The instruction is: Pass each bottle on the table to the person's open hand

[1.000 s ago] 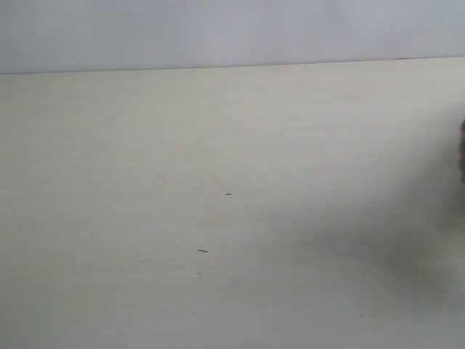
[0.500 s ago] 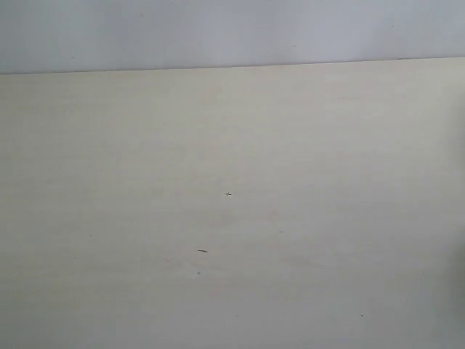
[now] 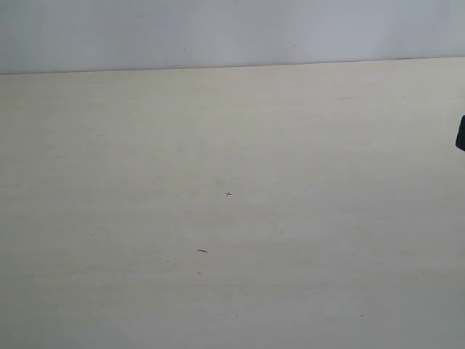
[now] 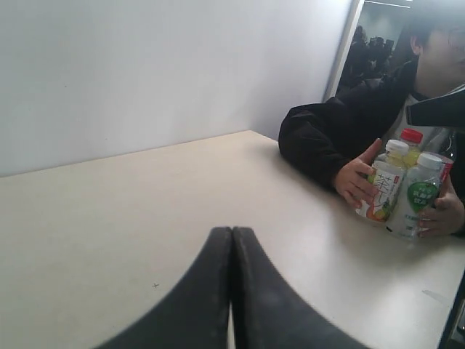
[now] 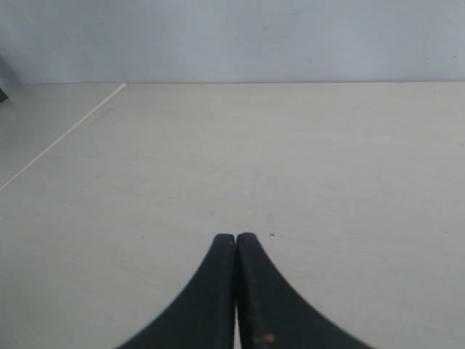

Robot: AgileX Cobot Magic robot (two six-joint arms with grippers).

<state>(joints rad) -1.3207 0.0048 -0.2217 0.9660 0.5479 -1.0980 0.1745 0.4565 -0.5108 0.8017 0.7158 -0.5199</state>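
Note:
In the left wrist view a person in a black jacket (image 4: 327,138) holds the bottles together on the table (image 4: 109,218) between both hands (image 4: 354,179). The cloudy white bottle with the green label (image 4: 415,200) stands in front. Beside it is a white-capped bottle with a floral label (image 4: 385,185). A red-capped bottle (image 4: 411,136) stands behind them, mostly hidden. My left gripper (image 4: 232,231) is shut and holds nothing, well short of the bottles. My right gripper (image 5: 236,236) is shut too, over bare table (image 5: 327,145). No bottle appears in the exterior view.
A pale wall (image 3: 218,33) runs behind the table's far edge (image 3: 218,67). A small dark shape (image 3: 460,134) pokes in at the right border of the exterior view. Small dark specks (image 3: 202,251) mark the tabletop. A seam (image 5: 65,138) crosses the table in the right wrist view.
The dark shape and broad shadow at the exterior view's right edge vanished half a second ago; a small dark shape now shows there again.

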